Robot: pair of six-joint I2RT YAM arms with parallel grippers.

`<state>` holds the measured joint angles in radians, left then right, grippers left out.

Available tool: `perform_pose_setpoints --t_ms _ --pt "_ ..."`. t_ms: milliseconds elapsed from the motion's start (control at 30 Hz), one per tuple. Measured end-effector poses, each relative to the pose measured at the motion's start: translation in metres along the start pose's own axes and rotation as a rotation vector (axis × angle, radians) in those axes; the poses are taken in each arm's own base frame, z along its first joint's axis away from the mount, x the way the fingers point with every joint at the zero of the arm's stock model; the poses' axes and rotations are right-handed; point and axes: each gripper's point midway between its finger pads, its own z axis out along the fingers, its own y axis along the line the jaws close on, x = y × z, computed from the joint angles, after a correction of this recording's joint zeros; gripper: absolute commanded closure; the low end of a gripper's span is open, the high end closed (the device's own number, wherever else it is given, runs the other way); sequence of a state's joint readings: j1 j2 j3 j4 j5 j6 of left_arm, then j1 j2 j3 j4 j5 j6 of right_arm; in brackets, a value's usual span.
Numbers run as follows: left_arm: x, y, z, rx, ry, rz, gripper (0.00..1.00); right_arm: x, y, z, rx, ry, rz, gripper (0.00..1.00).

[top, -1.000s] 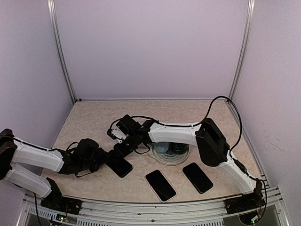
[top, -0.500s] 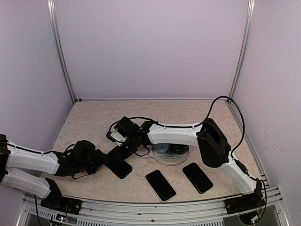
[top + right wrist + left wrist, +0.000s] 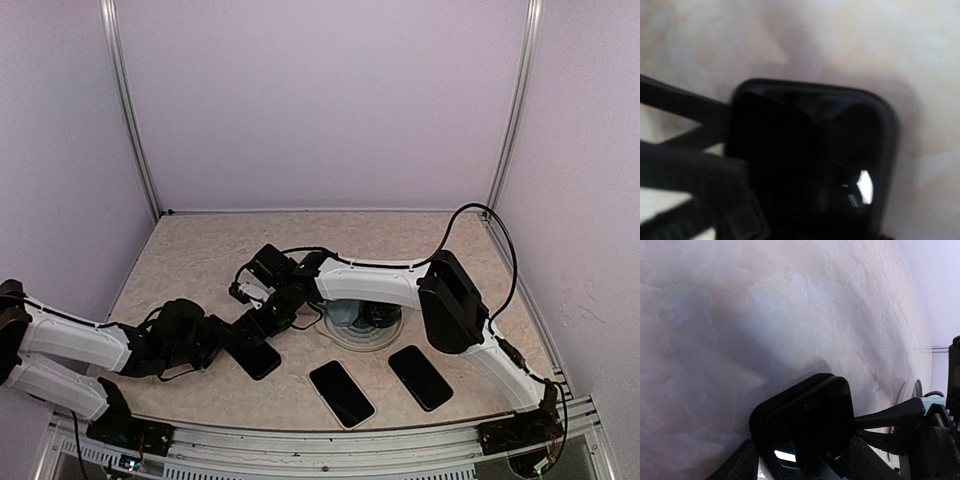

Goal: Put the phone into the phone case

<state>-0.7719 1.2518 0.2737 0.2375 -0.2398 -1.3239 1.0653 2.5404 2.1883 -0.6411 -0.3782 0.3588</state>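
Note:
A black phone case (image 3: 256,353) lies at the front left of the table with a black phone (image 3: 812,432) sitting in it, screen up. My left gripper (image 3: 228,342) grips the case from its near end; its fingers (image 3: 742,465) stand on either side of the case (image 3: 790,412). My right gripper (image 3: 262,317) reaches in from the right, its two fingers part open at the case. In the right wrist view the case (image 3: 812,160) takes up the middle of the frame, dark and blurred.
Two more black phones lie flat near the front edge, one in the middle (image 3: 341,392) and one to its right (image 3: 420,377). A round white disc (image 3: 345,338) with a dark object on it sits under the right arm. Purple walls enclose the table.
Both arms shifted only slightly around the case. The case and phone stay in the same spot.

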Motion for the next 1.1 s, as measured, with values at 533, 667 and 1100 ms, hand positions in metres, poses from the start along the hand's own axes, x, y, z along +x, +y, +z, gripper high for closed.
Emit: perform_pose_setpoints --t_ms 533,667,1100 --pt "-0.008 0.001 -0.004 0.145 -0.051 -0.055 0.37 -0.005 0.002 -0.001 -0.199 -0.002 0.127 0.54" --pt "-0.007 0.002 -0.006 0.16 -0.051 -0.051 0.36 -0.01 0.001 0.0 -0.195 -0.03 0.147 0.6" --pt "-0.005 0.001 -0.001 0.159 -0.042 -0.063 0.37 -0.031 0.011 -0.021 -0.223 -0.133 0.148 0.63"
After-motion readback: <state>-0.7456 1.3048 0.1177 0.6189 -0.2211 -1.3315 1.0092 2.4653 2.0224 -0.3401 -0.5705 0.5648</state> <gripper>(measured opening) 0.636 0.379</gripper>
